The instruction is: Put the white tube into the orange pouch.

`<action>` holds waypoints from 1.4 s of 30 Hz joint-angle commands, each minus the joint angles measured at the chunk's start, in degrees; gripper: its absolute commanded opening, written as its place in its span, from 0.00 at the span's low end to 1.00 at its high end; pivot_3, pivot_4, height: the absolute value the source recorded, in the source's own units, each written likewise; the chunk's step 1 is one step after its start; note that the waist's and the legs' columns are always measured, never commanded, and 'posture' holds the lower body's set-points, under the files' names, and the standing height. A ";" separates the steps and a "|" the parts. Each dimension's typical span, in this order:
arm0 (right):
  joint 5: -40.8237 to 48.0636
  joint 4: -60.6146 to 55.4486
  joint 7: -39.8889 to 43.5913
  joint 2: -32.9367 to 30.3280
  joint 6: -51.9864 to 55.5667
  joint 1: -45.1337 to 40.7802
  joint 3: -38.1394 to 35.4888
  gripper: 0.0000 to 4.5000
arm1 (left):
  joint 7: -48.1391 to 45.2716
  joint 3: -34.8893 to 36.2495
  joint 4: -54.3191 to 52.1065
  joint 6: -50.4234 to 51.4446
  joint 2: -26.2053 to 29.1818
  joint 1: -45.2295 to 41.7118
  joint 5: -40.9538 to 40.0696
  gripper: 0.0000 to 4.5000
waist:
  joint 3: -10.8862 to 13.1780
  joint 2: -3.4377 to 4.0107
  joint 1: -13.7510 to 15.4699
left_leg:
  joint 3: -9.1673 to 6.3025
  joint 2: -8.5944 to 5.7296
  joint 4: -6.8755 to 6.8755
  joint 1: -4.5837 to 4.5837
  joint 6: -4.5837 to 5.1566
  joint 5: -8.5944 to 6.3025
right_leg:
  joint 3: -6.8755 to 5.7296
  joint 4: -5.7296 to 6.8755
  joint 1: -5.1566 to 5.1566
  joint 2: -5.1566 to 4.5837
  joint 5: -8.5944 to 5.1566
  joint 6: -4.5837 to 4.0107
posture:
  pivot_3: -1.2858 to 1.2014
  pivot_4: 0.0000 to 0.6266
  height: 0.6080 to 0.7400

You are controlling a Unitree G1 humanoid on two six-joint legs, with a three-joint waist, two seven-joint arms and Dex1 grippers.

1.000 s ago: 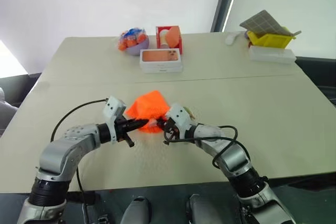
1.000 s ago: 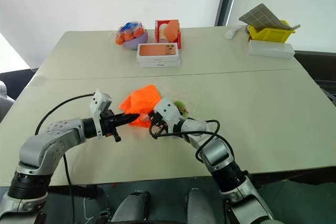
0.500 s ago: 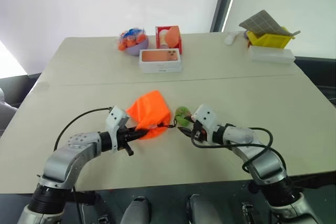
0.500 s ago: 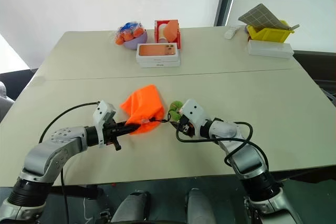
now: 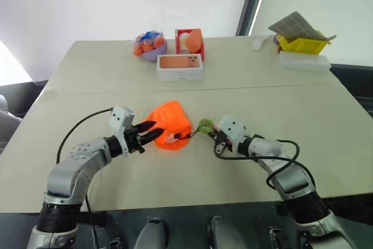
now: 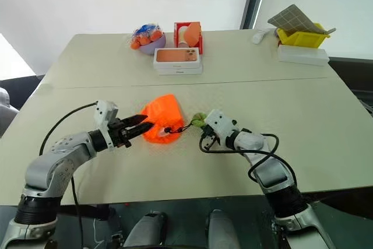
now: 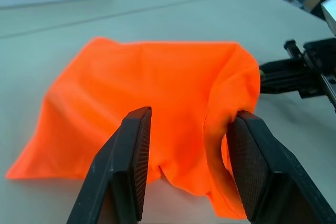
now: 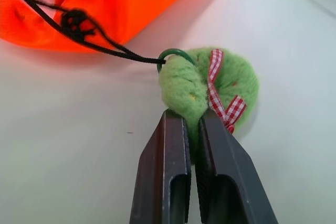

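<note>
Nearest, the right gripper (image 8: 190, 124) was pinched on the green ball (image 8: 210, 90) at the cord's end, while the left gripper (image 7: 187, 145) stood parted astride the orange pouch (image 6: 161, 122) at mid-table. A hard tug on that cord would likely cinch the mouth shut. The white tube lay at the back right, beside the yellow bin. Behind the pouch, the white box (image 6: 178, 60) read "iPhone".

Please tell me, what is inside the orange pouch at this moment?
The orange pouch lies crumpled on the table. A small pale patch shows at its mouth, near the black cord. The fabric covers the inside, but the white tube is outside it, at the back right of the table.
</note>
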 commanded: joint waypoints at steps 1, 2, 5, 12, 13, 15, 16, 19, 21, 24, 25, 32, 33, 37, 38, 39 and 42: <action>8.37 -6.72 2.04 -0.30 -0.24 1.73 -9.93 0.01 | 0.54 1.07 -1.51 0.01 -0.03 -2.38 -1.21 0.50 | 0.00 0.00 -0.09 | 0.00 0.00 0.01 0.00 0.00 0.00 | 0.00 -0.01 0.01 0.00 0.00 0.01 | 0.52 0.24 1.00; 10.58 -7.72 2.50 -0.26 0.23 2.54 -12.15 0.01 | 0.58 1.01 -1.42 0.13 -0.14 -2.77 -1.30 0.50 | 0.00 0.00 -0.14 | 0.01 -0.01 0.01 0.01 0.00 0.00 | 0.01 -0.01 0.02 0.00 0.00 0.01 | 0.52 0.24 1.00; 16.52 -10.94 4.15 -1.45 2.59 5.52 -18.25 0.01 | 0.29 0.54 -0.71 0.14 -0.44 -4.34 -1.26 0.50 | 0.00 0.00 -0.19 | 0.01 0.00 0.00 0.03 0.00 0.00 | 0.00 0.00 0.02 0.01 -0.01 0.02 | 0.52 0.24 1.00; 22.13 -15.34 4.58 -3.12 5.09 8.91 -21.67 0.00 | -3.65 1.16 -0.61 3.97 0.39 -6.00 -6.87 0.71 | 0.00 0.02 -0.40 | 0.01 0.00 0.00 0.05 0.00 0.00 | 0.00 0.02 0.02 0.02 -0.01 0.01 | 0.52 0.24 1.00; 22.24 -15.56 4.28 -3.13 5.21 8.93 -21.48 0.00 | -5.64 0.53 -1.68 5.22 1.90 -5.39 -7.90 0.80 | 0.00 0.02 -0.39 | 0.01 0.00 0.00 0.05 0.00 0.00 | 0.00 0.02 0.01 0.02 -0.01 0.01 | 0.52 0.24 1.00; 22.44 -15.91 3.82 -3.13 5.38 8.93 -21.16 0.00 | -7.85 -0.41 -2.90 6.24 3.99 -4.51 -8.44 1.00 | 0.01 0.02 -0.42 | 0.01 0.01 -0.01 0.03 0.00 0.00 | 0.00 0.01 -0.03 0.03 -0.01 0.01 | 0.52 0.24 1.00; 22.60 -16.18 3.56 -2.99 5.53 8.84 -20.93 0.00 | -8.31 -0.76 -2.96 5.41 4.67 -4.30 -7.66 1.00 | 0.03 0.04 -0.34 | 0.01 0.01 -0.01 0.03 0.00 0.00 | 0.00 0.01 -0.03 0.02 -0.02 0.00 | 0.52 0.24 1.00; 24.02 -17.31 3.55 -2.74 6.17 8.66 -20.48 0.00 | -6.76 0.36 -0.89 4.16 3.95 -5.88 -7.05 1.00 | 0.03 0.04 -0.10 | 0.01 0.01 -0.01 0.01 0.00 0.00 | 0.00 -0.03 -0.01 -0.01 -0.02 0.00 | 0.52 0.24 1.00; 25.25 -17.43 3.78 -2.89 6.32 8.37 -20.82 0.00 | -6.34 -0.33 0.30 3.10 3.29 -7.58 -6.03 1.00 | 0.03 0.03 0.03 | 0.01 0.01 0.00 -0.01 0.00 0.00 | 0.00 -0.04 -0.01 -0.01 -0.02 0.00 | 0.52 0.24 1.00; 26.95 -17.10 3.55 -3.05 6.34 7.98 -22.10 0.00 | -7.67 -3.32 1.93 0.11 2.61 -10.25 -3.00 1.00 | 0.04 0.00 0.00 | 0.01 0.00 0.02 -0.02 0.00 0.00 | 0.00 -0.07 0.01 -0.01 -0.02 0.00 | 0.52 0.24 1.00; 27.51 -17.02 3.31 -3.05 6.33 7.84 -22.62 0.00 | -8.34 -4.48 2.77 -0.99 2.32 -11.33 -1.91 1.00 | 0.04 0.01 -0.01 | 0.02 0.00 0.02 -0.02 0.00 0.00 | 0.00 -0.08 0.02 -0.02 -0.02 0.00 | 0.52 0.24 1.00; 30.64 -16.03 0.30 -2.32 5.57 7.43 -26.92 0.00 | -15.19 -14.08 12.15 -9.89 0.40 -18.95 6.76 1.00 | 0.04 0.02 -0.12 | 0.03 0.00 -0.01 -0.03 0.00 0.00 | 0.00 -0.08 0.00 0.00 -0.01 -0.01 | 0.52 0.24 1.00; 31.25 -15.93 -0.36 -1.97 5.50 7.40 -27.66 0.00 | -16.31 -15.16 13.50 -11.11 0.28 -19.54 7.86 1.00 | 0.04 0.02 -0.14 | 0.03 -0.01 -0.02 -0.03 0.00 0.00 | 0.00 -0.08 0.00 0.01 -0.01 -0.01 | 0.52 0.24 1.00; 33.65 -16.04 -2.76 -0.11 4.98 7.89 -30.32 0.00 | -19.52 -17.80 19.08 -14.56 -1.45 -21.83 10.57 1.00 | 0.04 0.04 -0.15 | 0.04 0.00 -0.03 -0.01 0.01 0.00 | 0.00 -0.06 -0.01 0.01 -0.01 -0.02 | 0.52 0.24 1.00; 33.75 -16.29 -2.89 -0.02 4.93 8.17 -30.32 0.00 | -19.96 -17.81 20.03 -14.86 -2.04 -22.25 10.68 1.00 | 0.04 0.04 -0.13 | 0.03 0.00 -0.03 -0.02 0.01 0.00 | 0.00 -0.06 -0.01 0.01 -0.01 -0.02 | 0.52 0.24 1.00; 33.88 -16.58 -3.03 0.06 4.88 8.50 -30.21 0.00 | -20.48 -18.03 20.91 -15.25 -2.55 -22.71 10.97 1.00 | 0.04 0.04 -0.13 | 0.03 0.00 -0.03 -0.02 0.01 0.00 | 0.00 -0.06 -0.01 0.01 -0.01 -0.01 | 0.52 0.24 1.00; 34.13 -17.02 -3.33 0.07 4.60 9.17 -29.94 0.00 | -21.72 -18.32 22.49 -16.04 -3.61 -23.54 11.66 1.00 | 0.04 0.04 -0.14 | 0.03 0.00 -0.02 -0.03 0.01 0.00 | 0.00 -0.07 0.00 0.00 -0.01 0.00 | 0.52 0.24 1.00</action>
